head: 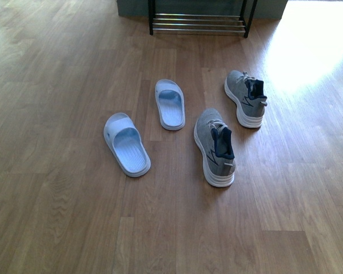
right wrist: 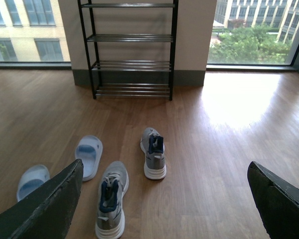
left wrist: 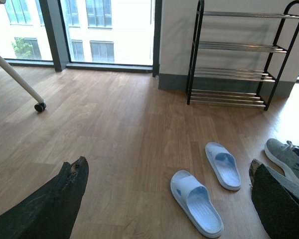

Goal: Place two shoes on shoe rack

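Well: shoes on floor, grippers free

I see near sneaker (head: pixel 215 147) & far sneaker (head: pixel 247 98) on the wood floor (head: pixel 57 217), well apart from shoe rack (head: pixel 198 23) at the far end. Pale blue slides (head: pixel 127 144) lie to their left. L gripper (left wrist: pixel 167 164) & R gripper (right wrist: pixel 164 167): both spread wide, holding nothing.

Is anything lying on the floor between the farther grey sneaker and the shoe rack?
No. The stretch of wood floor between the farther grey sneaker and the shoe rack is bare; the front and right wrist views both show it.
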Available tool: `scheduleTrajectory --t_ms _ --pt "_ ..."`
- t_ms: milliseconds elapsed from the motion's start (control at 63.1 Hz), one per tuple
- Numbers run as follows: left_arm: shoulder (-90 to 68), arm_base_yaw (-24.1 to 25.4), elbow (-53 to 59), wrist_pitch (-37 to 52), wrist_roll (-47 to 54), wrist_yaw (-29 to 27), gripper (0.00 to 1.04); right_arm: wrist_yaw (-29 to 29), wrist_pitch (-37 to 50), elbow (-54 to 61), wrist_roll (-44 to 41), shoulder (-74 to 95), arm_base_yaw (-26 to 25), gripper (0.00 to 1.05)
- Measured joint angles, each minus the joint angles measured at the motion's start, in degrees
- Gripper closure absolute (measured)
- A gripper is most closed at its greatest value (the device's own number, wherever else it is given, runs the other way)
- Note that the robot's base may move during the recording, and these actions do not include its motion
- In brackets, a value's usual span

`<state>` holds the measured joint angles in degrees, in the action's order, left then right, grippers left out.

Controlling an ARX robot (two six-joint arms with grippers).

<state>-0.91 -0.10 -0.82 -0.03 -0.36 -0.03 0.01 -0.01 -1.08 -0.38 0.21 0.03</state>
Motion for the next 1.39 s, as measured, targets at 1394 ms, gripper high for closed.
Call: scheduleTrajectory --t_ms 1394 --pt "0.00 0.00 0.00 0.00 0.00 0.00 0.09 0.00 0.00 0.00 -0.02 0.00 0.00 0.09"
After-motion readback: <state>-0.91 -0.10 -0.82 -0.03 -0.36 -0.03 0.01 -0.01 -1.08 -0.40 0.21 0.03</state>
